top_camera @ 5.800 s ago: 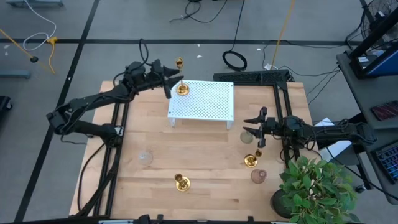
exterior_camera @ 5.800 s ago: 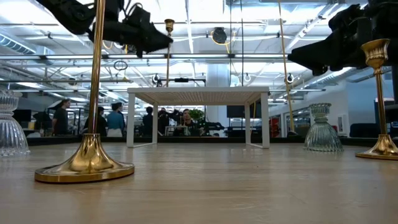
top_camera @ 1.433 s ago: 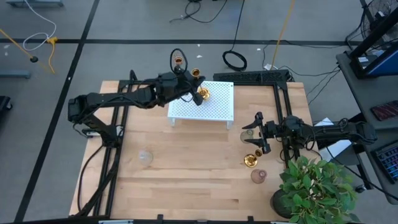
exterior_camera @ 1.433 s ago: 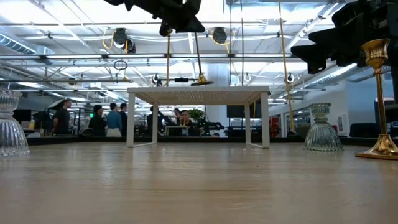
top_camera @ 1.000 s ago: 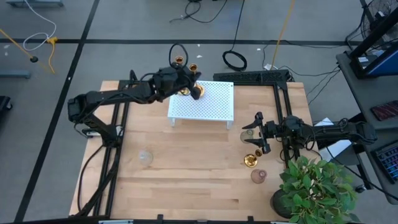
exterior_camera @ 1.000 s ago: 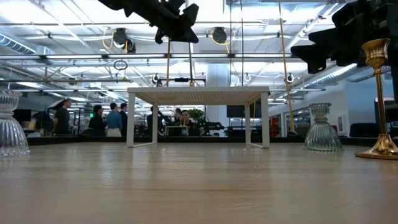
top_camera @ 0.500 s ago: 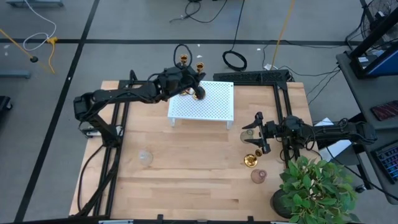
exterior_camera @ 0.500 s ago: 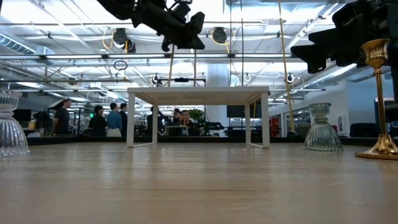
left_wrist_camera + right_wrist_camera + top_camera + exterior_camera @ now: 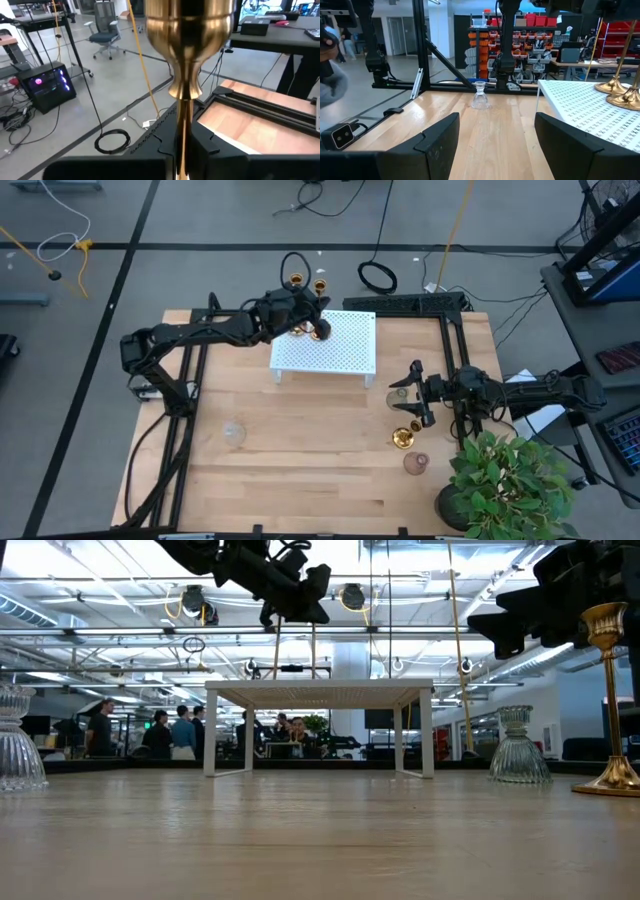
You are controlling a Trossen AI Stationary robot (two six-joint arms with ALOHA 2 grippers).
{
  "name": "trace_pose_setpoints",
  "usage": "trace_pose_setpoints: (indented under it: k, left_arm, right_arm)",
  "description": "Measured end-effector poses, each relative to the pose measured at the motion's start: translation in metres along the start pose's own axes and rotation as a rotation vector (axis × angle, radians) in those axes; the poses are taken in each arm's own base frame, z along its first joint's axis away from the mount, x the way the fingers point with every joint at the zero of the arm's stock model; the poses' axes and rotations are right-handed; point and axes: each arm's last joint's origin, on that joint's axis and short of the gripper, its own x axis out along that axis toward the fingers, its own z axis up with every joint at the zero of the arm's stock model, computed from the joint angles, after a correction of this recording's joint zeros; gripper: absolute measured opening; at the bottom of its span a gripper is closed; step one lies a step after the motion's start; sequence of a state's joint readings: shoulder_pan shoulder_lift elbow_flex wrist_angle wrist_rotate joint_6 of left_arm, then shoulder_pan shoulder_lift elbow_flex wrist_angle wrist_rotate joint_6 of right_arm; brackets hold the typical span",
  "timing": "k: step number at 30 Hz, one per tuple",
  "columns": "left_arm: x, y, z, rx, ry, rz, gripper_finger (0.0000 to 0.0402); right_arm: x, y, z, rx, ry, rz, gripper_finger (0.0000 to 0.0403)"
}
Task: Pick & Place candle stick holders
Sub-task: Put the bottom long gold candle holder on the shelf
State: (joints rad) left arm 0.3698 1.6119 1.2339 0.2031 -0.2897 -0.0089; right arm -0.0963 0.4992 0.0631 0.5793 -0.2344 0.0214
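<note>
Two gold candle stick holders stand at the far left of the white perforated stand (image 9: 345,348). One stands free (image 9: 295,278) on its round base (image 9: 607,87). My left gripper (image 9: 303,320) is shut on the other one (image 9: 320,284), whose base (image 9: 627,97) sits on the stand. A third gold holder (image 9: 402,438) stands on the table at the right, also in the low view (image 9: 610,690). My right gripper (image 9: 412,395) hangs open and empty just beyond it. My left gripper pinches the held candle stick holder's thin stem (image 9: 182,125) between its two fingers, below the cup top (image 9: 187,30). The fingers come about level from the table's left and lie across the stem. The holder stands upright with its base on the white stand.
Clear glass holders stand on the table: one at the left (image 9: 233,430), one beside my right gripper (image 9: 398,393); a pinkish-brown one stands near the third gold holder (image 9: 415,463). A potted plant (image 9: 505,480) fills the near right corner. People show far behind the table.
My left gripper has shifted a little toward the table's right edge along the stand's far side, having fetched the candle stick holder from the table's near middle. The holder now stands upright beside the free-standing one. My right arm has turned a little, and its gripper has opened wider.
</note>
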Motion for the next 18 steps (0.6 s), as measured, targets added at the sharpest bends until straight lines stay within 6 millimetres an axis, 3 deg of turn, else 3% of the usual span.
trace_pose_setpoints:
  k: [4,13,18]
  left_arm:
    - [0.0000,0.0000,-0.0002,0.007,0.002,0.000,0.0031]
    - [-0.0011,0.0000,-0.0047,0.028,0.052,0.029,0.0122]
    - [-0.0058,-0.0052,-0.0055,0.086,0.081,0.014,0.0152]
  right_arm:
    - [0.0000,0.0000,0.0000,0.015,0.000,0.000,0.0251]
    - [0.0000,0.0001,0.0001,0.008,-0.001,0.001,0.0251]
    - [0.0000,0.0000,0.0002,-0.024,-0.002,0.001,0.0251]
